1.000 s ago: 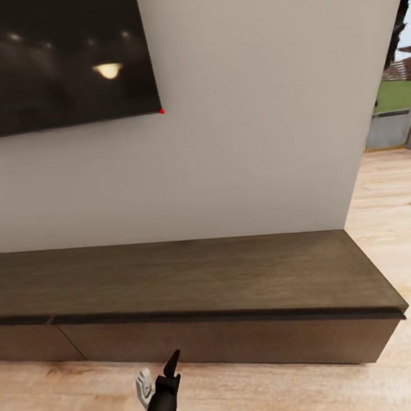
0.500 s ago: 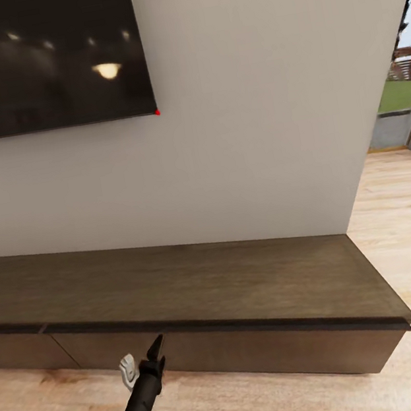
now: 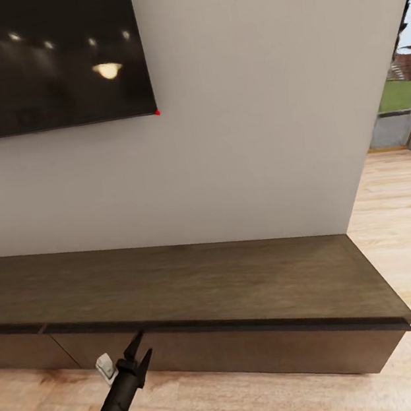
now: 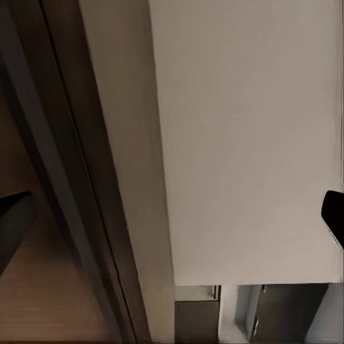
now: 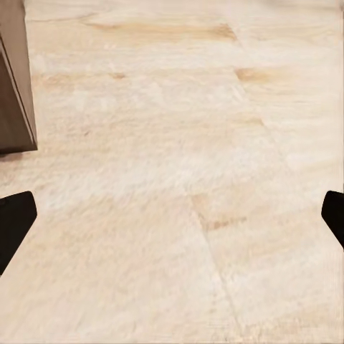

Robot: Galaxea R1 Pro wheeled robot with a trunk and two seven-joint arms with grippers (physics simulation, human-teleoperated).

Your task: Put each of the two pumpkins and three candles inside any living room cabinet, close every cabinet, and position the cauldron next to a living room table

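Left hand [image 3: 138, 354]: dark fingers spread, nothing between them. In the head view the tips sit at the upper edge of the cabinet [image 3: 198, 283] front, right at the dark groove under its top. Whether a fingertip actually touches the front, cannot tell. A pale grey part sits on the wrist just behind the fingers. The black forearm runs down toward the lower left corner, turning white near the frame edge.

Left wrist view: both fingertips [image 4: 14, 222] show at opposite edges of the frame, far apart, confirming the spread state. Between them the cabinet [image 4: 68, 179] edge runs as dark brown bands, with the pale wall [image 4: 244, 136] beyond it.

Right hand [image 5: 172, 218]: in the right wrist view the two dark fingertips sit at opposite edges, wide apart, empty. It faces the light wood floor [image 5: 179, 179]. A corner of the cabinet [image 5: 14, 79] shows to one side.

Cabinet, head view: long, low, dark brown, flat top bare, standing against the wall [image 3: 250, 111]. A vertical seam between two fronts lies just left of the left hand. Fronts sit flush, shut.

Above the cabinet, a large black screen [image 3: 40, 59] is mounted on the wall, reflecting ceiling lights. At far right, an opening shows grass outdoors [image 3: 401, 92].
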